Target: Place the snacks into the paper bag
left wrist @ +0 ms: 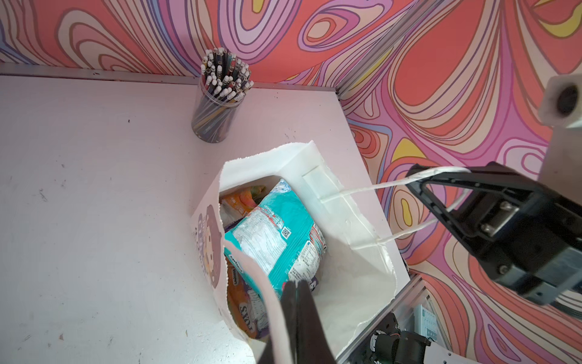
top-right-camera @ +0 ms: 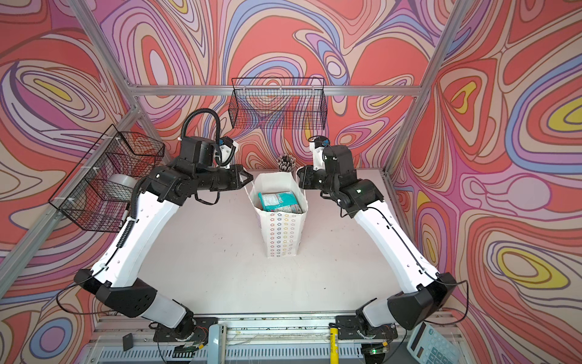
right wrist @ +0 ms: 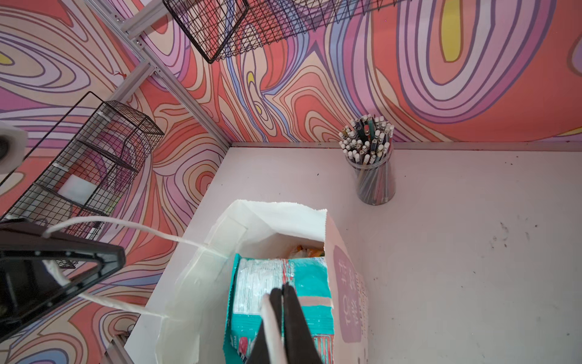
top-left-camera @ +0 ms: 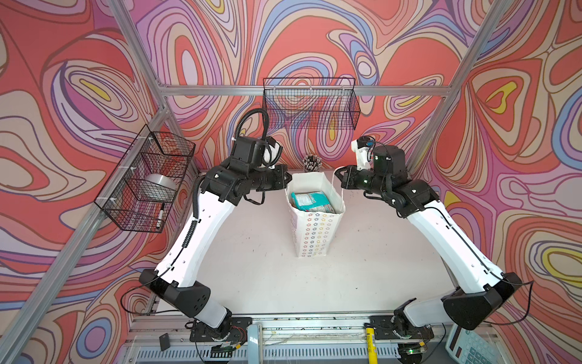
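Paper bag [top-left-camera: 315, 233] stands upright (mouth up), snacks [top-left-camera: 310, 201] inside.

One paper bag [top-left-camera: 315, 233] with two cord handles [left wrist: 362, 189]. Inside show one teal pouch [left wrist: 277, 227] and parts of two orange pouches [left wrist: 242, 302]. Two wire baskets [top-left-camera: 310, 104], one pencil cup [left wrist: 217, 107], one calculator [top-left-camera: 469, 349].

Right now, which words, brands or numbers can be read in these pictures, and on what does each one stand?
"FOX'S": on the orange pouch inside the paper bag.
Teal pouch: fine print and a QR code, too small to read.
Purple print on the bag's face: characters too blurred to read.
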